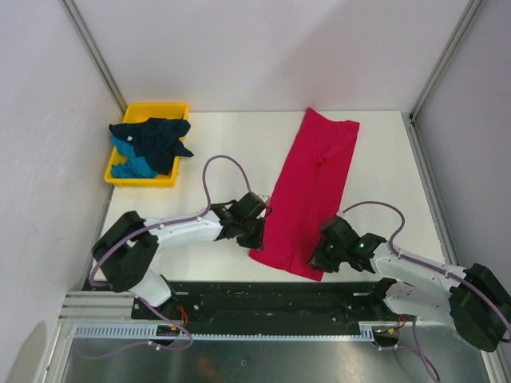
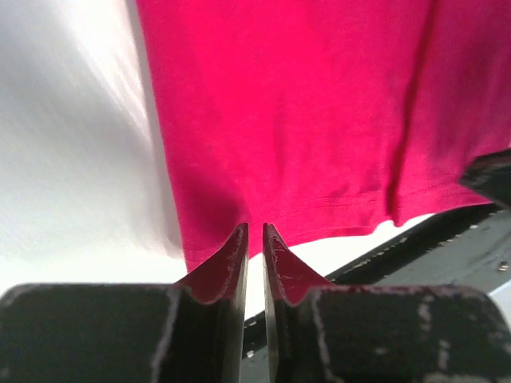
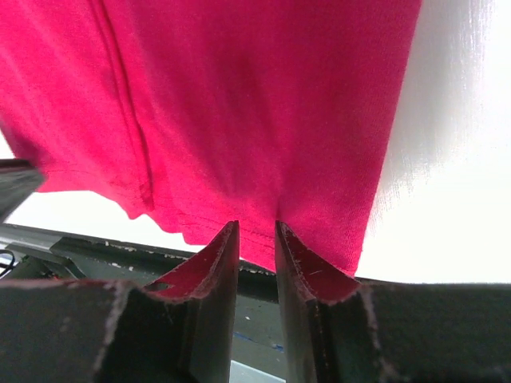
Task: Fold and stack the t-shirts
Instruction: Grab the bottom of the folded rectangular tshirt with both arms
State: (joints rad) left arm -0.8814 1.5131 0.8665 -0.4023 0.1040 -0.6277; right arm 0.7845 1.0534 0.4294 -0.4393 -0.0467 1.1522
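two pincers hover just over the near hem of the crimson t-shirt [image 1: 311, 179], jaws nearly pressed together: the left pincer [image 2: 255, 231] at its left corner, the right pincer [image 3: 257, 227] at its right. the shirt lies as a long strip slanting across the white desk [image 1: 223, 144]. a thin bite may catch only the top layer or slip, skewing the fold. the navy t-shirt [image 1: 156, 134] and teal t-shirt [image 1: 128, 166] sit heaped in the yellow tray [image 1: 160, 106], far left. pale walls [image 1: 263, 48] enclose the smooth desk.

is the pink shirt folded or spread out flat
Partly folded: the crimson-pink t-shirt lies as one long narrow strip, no sleeves sticking out.
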